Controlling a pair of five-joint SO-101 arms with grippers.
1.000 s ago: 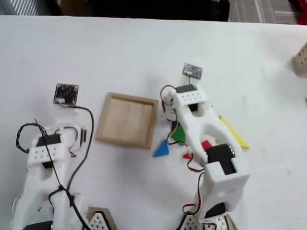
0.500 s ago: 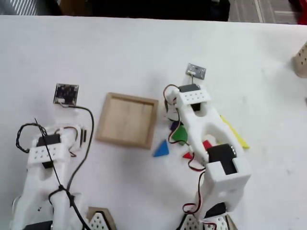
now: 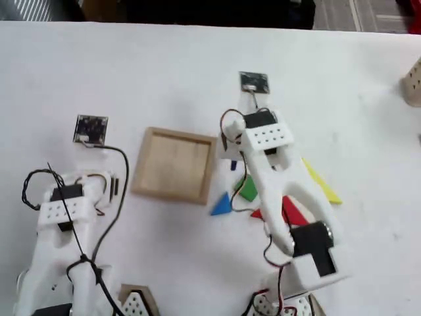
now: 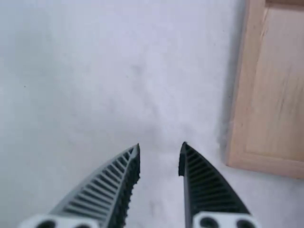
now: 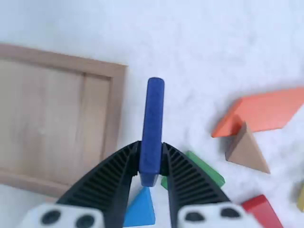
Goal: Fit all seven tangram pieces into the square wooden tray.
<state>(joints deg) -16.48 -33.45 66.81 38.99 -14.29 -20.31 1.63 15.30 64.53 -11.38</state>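
arms: 2, side by side; 1 gripper each.
left gripper (image 4: 159,151): jaws spread, nothing between them. It sits low over the bare white table (image 4: 95,71), with a corner of the tray (image 4: 237,95) just beside it.
pieces: 7 in all, one per colour. 6 lie flat on the table and 1 is held. All 7 are outside the tray, on the right arm's side.
red piece (image 3: 294,214): 1, nearest of the set, partly under the right arm.
light blue triangle (image 3: 222,205): 1, near the tray's near right corner, apart from the rim.
green piece (image 3: 248,189): 1, between the light blue triangle and the right arm, partly covered by the arm.
yellow piece (image 3: 322,183): 1, on the outer side of the right arm, well apart from the tray.
right gripper (image 5: 151,151): pinching the dark blue piece (image 5: 153,118), which stands on edge between the pads. It is off the table, just beside the tray's right rim and not over the tray floor. Seen edge-on, so I can't tell its shape.
orange parallelogram (image 5: 263,114): 1, beyond the green piece.
tan triangle (image 5: 247,149): 1, its tip against the orange edge; touching or just apart, can't tell.
tray: 1, square, between the two arms.
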